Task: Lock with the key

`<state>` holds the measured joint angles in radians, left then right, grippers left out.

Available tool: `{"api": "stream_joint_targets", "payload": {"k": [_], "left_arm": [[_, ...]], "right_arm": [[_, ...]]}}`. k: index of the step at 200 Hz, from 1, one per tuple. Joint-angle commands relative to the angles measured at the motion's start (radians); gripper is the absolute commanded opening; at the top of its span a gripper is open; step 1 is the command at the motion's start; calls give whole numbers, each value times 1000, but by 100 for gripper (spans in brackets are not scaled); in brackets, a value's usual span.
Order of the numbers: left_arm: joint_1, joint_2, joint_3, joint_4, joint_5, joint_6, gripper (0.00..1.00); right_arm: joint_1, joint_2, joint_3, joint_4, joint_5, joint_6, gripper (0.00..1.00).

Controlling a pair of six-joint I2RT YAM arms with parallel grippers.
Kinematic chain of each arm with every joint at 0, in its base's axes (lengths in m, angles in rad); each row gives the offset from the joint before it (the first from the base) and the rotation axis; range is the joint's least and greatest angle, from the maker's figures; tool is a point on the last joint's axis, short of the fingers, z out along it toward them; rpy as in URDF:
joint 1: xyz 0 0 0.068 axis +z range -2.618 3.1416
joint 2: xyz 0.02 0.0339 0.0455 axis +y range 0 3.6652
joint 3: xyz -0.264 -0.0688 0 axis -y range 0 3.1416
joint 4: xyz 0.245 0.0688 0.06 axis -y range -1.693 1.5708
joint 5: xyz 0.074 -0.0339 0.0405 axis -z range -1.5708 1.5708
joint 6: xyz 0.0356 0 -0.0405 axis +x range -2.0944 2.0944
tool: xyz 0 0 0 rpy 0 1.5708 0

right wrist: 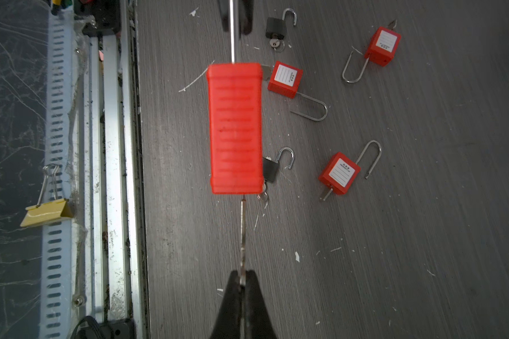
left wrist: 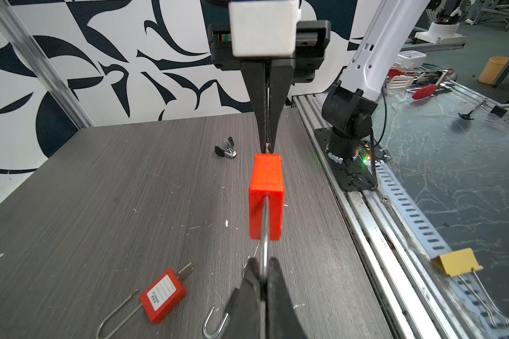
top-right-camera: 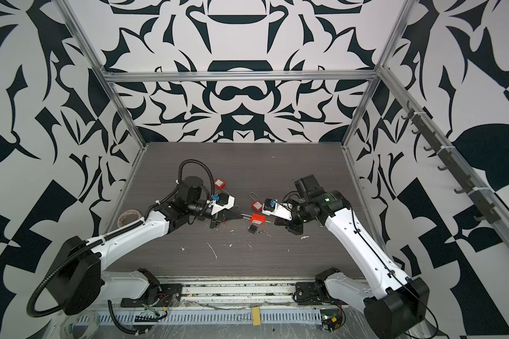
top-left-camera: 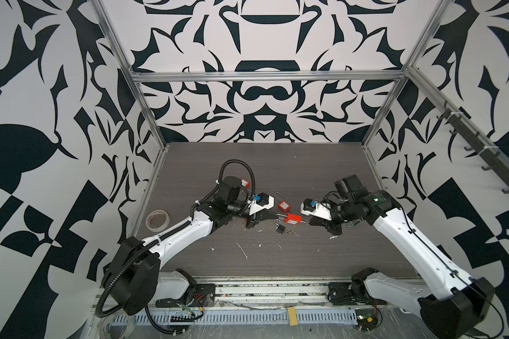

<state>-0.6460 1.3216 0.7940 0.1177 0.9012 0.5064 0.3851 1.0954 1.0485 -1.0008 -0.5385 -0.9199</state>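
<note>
A red padlock (top-left-camera: 294, 219) (top-right-camera: 258, 218) hangs level above the table between my two grippers. My left gripper (left wrist: 262, 262) (top-left-camera: 275, 216) is shut on the padlock's steel shackle (left wrist: 264, 234), and the red body (left wrist: 267, 193) points away from it. My right gripper (right wrist: 242, 274) (top-left-camera: 309, 222) is shut on the key (right wrist: 242, 232). The key lies in line with the padlock (right wrist: 235, 127), its tip at the body's bottom face. Most of the blade shows outside the body. The shackle is seen edge-on, so I cannot tell whether it is pushed in.
On the table under the grippers lie other red padlocks (right wrist: 284, 79) (right wrist: 340, 173) (right wrist: 382, 47) with shackles out, and two small black padlocks (right wrist: 272, 168) (right wrist: 275, 28). A tape roll (top-left-camera: 157, 220) sits at the table's left edge. A yellow binder clip (right wrist: 46, 212) lies on the front rail.
</note>
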Motion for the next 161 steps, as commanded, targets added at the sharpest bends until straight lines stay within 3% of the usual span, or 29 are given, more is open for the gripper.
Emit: {"api": "stream_joint_targets", "payload": {"k": [1,75,120,161], "left_arm": [[6,-5,26,-27,11,11,0],[26,81,144,-146,31,-2,0],[26,261,419,-565,57,121,0],[26,394,596,-736,47,153,0]], "right_arm": [[-3,-14,-1,-5,19,5,0],[-64,-41,-76,37,18,102,0],[-158,-2,-128,180,114,490,0],[-173,-20,-212,342,195,638,0]]}}
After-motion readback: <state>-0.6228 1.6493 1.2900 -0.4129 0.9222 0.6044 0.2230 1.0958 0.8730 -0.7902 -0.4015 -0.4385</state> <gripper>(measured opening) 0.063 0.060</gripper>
